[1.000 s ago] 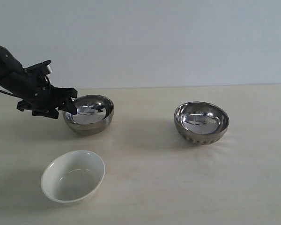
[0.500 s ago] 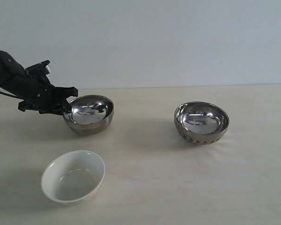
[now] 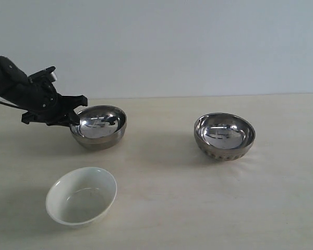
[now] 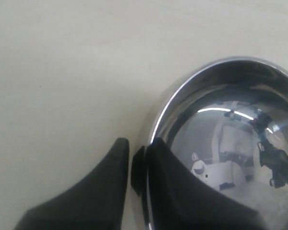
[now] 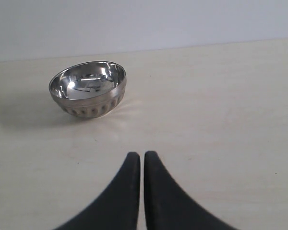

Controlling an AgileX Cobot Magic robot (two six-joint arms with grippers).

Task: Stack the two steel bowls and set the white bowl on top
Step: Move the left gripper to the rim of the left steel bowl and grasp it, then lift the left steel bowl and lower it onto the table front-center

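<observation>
On the table, seen from outside, our left gripper pinches the smooth steel bowl by its rim; the ribbed steel bowl and white bowl sit apart. Left wrist: we see a thin hold that may slip. Right wrist: our right gripper is pressed together, empty.

Bright, soft, even light; faint shadows; mirror reflections in the smooth steel bowl.

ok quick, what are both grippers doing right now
Left gripper: closed on the rim of the smooth steel bowl, one finger inside, one outside.
Right gripper: closed, holding nothing.
</observation>
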